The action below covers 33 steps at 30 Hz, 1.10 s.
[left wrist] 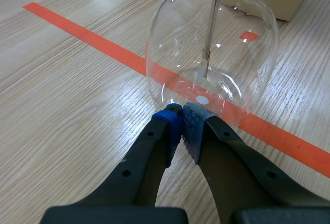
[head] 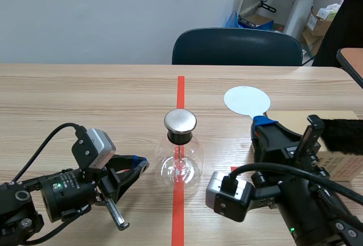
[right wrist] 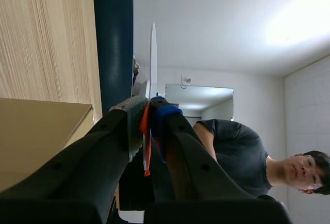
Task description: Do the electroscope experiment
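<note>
Two black arms flank the glass electroscope flask (head: 180,165) (left wrist: 211,53), which stands metal-capped on the orange-red tape line (head: 180,87) at the middle of the table (head: 85,98). The left gripper (head: 142,164) (left wrist: 183,113) has its fingers pressed together on nothing, tips just beside the flask's lower wall (contact cannot be told). The right gripper (head: 264,122) (right wrist: 147,105) has its fingers clamped on a white disc (head: 245,100) (right wrist: 153,53), held apart from the flask beside a cardboard box (head: 295,120) (right wrist: 41,126).

No readable text, label, brand, number or sign on anything in view.
</note>
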### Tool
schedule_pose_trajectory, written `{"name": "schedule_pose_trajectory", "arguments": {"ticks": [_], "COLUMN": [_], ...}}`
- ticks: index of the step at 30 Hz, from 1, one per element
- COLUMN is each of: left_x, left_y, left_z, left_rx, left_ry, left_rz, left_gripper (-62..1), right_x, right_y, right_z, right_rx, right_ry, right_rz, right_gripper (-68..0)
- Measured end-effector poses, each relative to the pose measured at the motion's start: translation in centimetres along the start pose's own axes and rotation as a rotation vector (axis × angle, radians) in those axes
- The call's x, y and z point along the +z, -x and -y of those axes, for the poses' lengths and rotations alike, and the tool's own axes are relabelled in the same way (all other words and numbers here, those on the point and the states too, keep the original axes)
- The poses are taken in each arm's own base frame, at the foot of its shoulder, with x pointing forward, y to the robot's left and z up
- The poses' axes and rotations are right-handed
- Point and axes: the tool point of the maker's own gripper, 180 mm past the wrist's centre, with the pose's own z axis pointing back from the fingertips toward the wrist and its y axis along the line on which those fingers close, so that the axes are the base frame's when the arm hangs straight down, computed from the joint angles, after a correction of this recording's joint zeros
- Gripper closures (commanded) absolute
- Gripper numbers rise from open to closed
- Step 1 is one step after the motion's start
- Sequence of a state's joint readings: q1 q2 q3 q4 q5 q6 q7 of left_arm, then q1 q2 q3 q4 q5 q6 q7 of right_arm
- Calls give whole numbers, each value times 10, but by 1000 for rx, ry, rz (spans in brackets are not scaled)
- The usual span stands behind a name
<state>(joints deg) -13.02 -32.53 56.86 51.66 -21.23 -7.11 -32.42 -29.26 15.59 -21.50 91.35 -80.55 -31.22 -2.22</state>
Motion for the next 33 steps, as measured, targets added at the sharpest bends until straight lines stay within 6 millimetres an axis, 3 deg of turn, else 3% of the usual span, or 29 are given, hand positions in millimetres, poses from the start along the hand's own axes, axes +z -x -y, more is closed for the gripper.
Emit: {"name": "schedule_pose_trajectory", "arguments": {"ticks": [33], "left_x": [0], "left_y": [0], "left_z": [0], "left_rx": [0], "left_ry": [0], "left_rz": [0], "left_gripper": [-27], "right_x": [0], "right_y": [0], "right_z": [0], "right_rx": [4], "right_ry": [0], "right_rz": [9], "right_gripper": [-11]}}
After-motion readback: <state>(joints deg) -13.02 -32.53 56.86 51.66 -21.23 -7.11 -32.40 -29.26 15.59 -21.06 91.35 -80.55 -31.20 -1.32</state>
